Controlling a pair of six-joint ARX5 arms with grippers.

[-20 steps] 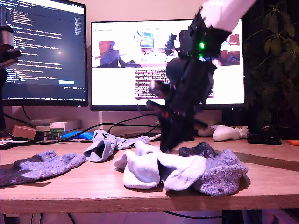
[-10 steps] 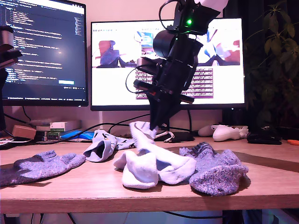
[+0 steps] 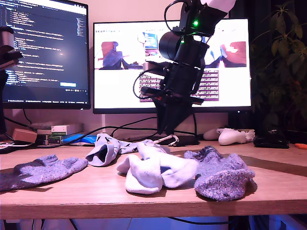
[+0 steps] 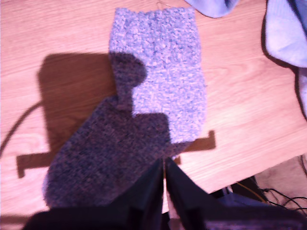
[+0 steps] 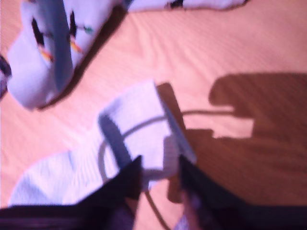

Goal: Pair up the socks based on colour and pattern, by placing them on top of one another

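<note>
Socks lie scattered on the counter (image 3: 268,184): a grey sock (image 3: 41,170) at the exterior view's left, a blue printed sock (image 3: 108,148) behind the middle, white socks (image 3: 156,172) heaped in the middle, and a second grey sock (image 3: 223,175) touching that heap on the exterior view's right.

All look soft, light and limp. I judge they will sag and fold when lifted, so a pinch at a cuff or a raised fold should serve best.

My second tool (image 5: 160,175) hangs above the white heap, its jaws a little apart and nothing between them. My first tool (image 4: 164,179) hovers over the first grey sock (image 4: 144,115), jaws pressed together and empty.

No containers are in view; socks simply stack on one another.
</note>
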